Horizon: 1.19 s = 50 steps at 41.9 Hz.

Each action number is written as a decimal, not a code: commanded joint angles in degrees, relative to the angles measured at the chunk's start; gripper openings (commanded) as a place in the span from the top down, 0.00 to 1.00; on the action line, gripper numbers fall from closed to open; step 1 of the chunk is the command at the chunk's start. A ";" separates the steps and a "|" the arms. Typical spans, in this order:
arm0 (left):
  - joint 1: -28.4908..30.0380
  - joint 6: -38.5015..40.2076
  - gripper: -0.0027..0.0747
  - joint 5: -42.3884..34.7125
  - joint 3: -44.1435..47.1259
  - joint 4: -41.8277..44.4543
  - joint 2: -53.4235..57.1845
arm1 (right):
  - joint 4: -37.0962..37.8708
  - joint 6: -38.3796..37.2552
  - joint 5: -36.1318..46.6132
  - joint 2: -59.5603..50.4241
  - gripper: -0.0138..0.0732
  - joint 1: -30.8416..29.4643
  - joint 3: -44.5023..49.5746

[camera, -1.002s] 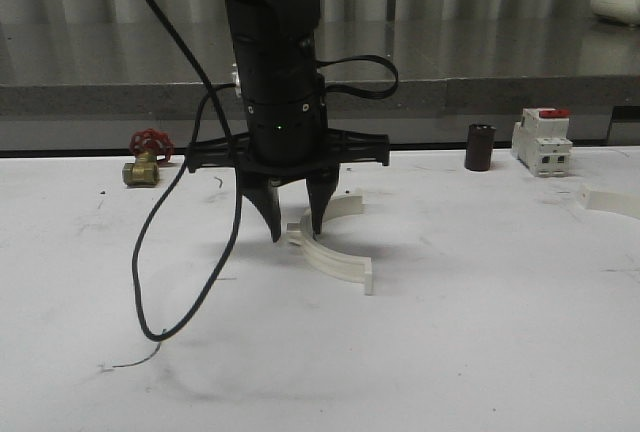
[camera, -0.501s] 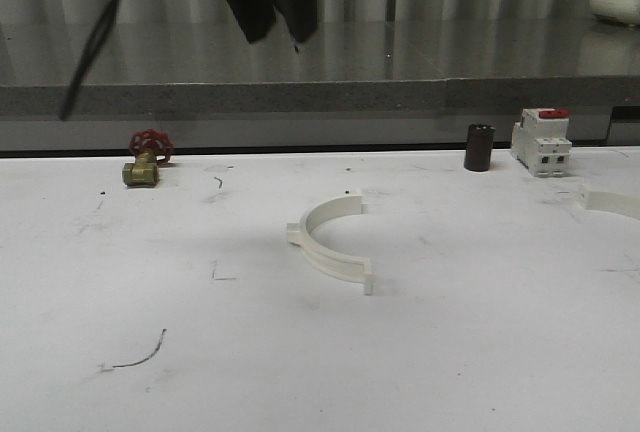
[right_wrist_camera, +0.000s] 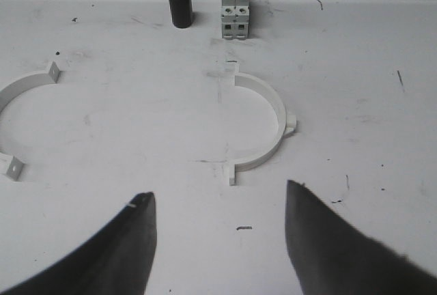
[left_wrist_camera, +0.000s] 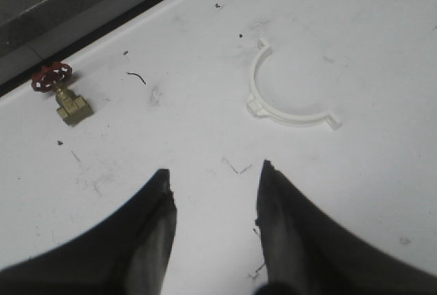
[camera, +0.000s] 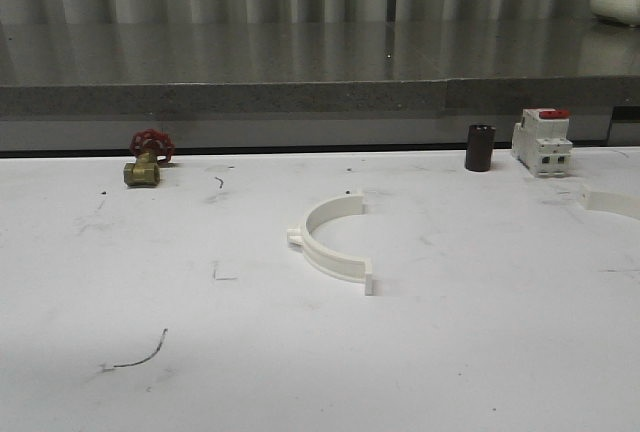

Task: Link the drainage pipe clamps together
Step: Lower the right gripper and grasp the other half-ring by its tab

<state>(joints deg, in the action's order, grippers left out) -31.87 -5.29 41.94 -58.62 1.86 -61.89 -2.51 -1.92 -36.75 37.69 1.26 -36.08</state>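
Note:
Two white half-ring drainage pipe clamps lie flat on the white table, apart from each other. One clamp rests mid-table, its open side facing right; it also appears in the left wrist view and at the edge of the right wrist view. The other clamp lies at the far right edge, and in the right wrist view it sits just ahead of the fingers, open toward the first. My left gripper hangs open high above the table, holding nothing. My right gripper is open and empty too.
A brass valve with a red handwheel stands at the back left. A black cylinder and a white-and-red breaker stand at the back right. A grey ledge runs behind the table.
The left arm, which stood with its fingers down at the middle clamp, has risen up and out of the front view. The clamp stays on the table.

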 commanded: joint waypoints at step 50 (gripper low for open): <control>0.09 0.08 0.60 -4.45 14.41 -1.86 18.57 | 1.80 0.24 -17.14 24.58 0.33 -7.21 -20.41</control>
<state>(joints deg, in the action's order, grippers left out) -31.87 -5.33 41.39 -42.82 0.44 -43.63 -1.49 -1.92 -52.52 58.60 -4.04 -51.93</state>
